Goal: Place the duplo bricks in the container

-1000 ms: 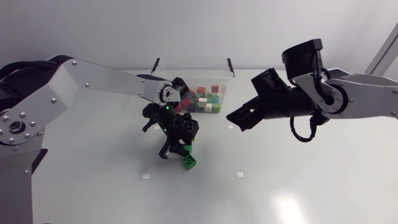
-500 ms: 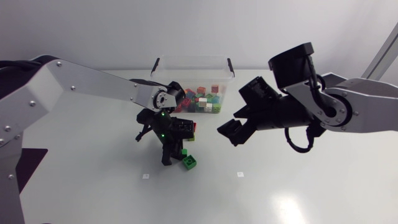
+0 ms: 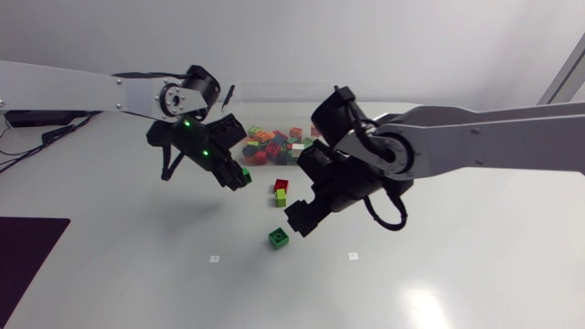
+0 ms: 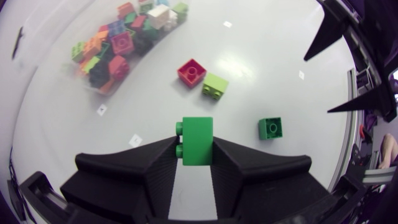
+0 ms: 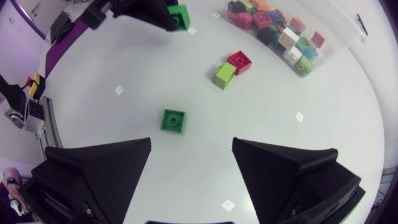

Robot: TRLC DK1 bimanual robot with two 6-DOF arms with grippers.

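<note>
The clear container (image 3: 279, 114) at the table's twelve o'clock holds heaped mixed bricks (image 3: 272, 146). The left gripper (image 4: 194, 148) pinches a green brick (image 4: 197, 140). The right gripper (image 5: 191, 149) gapes wide, empty, near a loose green block (image 5: 173, 120) at the container's six o'clock.

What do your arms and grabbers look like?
The left arm and right arm have silver-grey links and black joints. The left gripper and right gripper are matte black with two wedge fingers. A black cable loops by the right wrist.
</note>
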